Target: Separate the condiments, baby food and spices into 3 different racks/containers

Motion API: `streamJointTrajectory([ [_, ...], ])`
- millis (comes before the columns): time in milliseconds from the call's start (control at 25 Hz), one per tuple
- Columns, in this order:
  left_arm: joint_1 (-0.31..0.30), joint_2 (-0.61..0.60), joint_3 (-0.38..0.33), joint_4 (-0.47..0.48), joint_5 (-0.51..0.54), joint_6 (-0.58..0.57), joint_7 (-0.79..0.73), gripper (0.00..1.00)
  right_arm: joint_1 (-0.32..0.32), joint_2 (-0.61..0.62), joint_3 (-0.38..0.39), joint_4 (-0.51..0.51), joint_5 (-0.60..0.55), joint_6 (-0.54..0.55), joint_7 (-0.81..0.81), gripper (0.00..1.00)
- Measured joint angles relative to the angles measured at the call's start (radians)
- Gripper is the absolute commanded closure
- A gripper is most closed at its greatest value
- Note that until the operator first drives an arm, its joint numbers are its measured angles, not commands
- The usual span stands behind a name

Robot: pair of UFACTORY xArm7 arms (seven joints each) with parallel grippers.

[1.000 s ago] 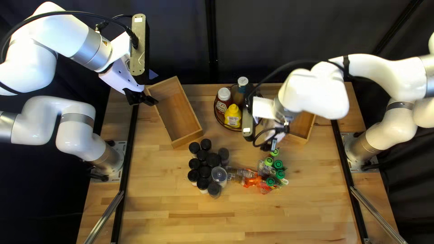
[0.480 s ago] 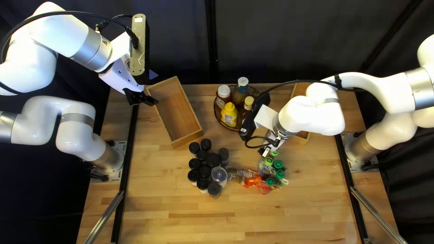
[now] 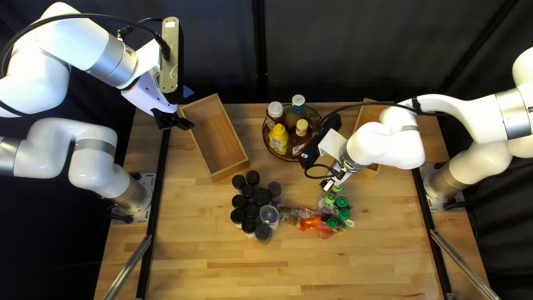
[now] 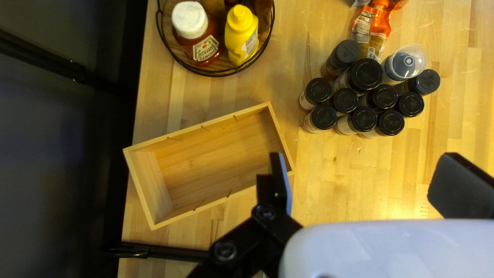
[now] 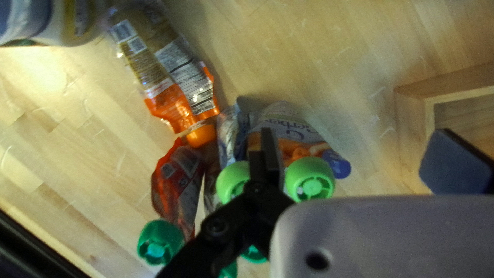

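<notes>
Nearer the right edge of the bench (image 3: 383, 244), pouches (image 5: 296, 135) are seen mainly under one finger of wide-opened right gripper (image 5: 361, 160); left gripper (image 4: 370, 183), also wide, is placed farther.

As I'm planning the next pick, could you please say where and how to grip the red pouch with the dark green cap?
I'd pinch its dark green cap from above with the right gripper: it faces up, apart from the light green caps, and looks rigid, while the red pouch is crumpled.
</notes>
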Motion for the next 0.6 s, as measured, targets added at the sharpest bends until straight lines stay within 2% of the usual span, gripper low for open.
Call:
streamJointTrajectory([
  [240, 0.0, 0.0, 0.0, 0.0, 0.0, 0.0, 0.0, 0.0, 0.011, 0.024, 0.019, -0.029, 0.008, -0.002, 0.045, 0.09],
  [360, 0.0, 0.0, 0.0, 0.0, 0.0, 0.0, 0.0, 0.0, 0.022, 0.036, 0.028, -0.044, 0.019, -0.007, 0.063, 0.16],
  [400, 0.0, 0.0, 0.0, 0.0, 0.0, 0.0, 0.0, 0.0, 0.026, 0.042, 0.032, -0.05, 0.023, -0.009, 0.07, 0.24],
  [440, 0.0, 0.0, 0.0, 0.0, 0.0, 0.0, 0.0, 0.0, 0.031, 0.048, 0.035, -0.056, 0.028, -0.011, 0.076, 0.53],
  [480, 0.0, 0.0, 0.0, 0.0, 0.0, 0.0, 0.0, 0.0, 0.035, 0.052, 0.037, -0.062, 0.033, -0.012, 0.08, 0.95],
  [600, 0.0, 0.0, 0.0, 0.0, 0.0, 0.0, 0.0, 0.0, 0.042, 0.059, 0.041, -0.068, 0.04, -0.013, 0.087, 0.99],
])
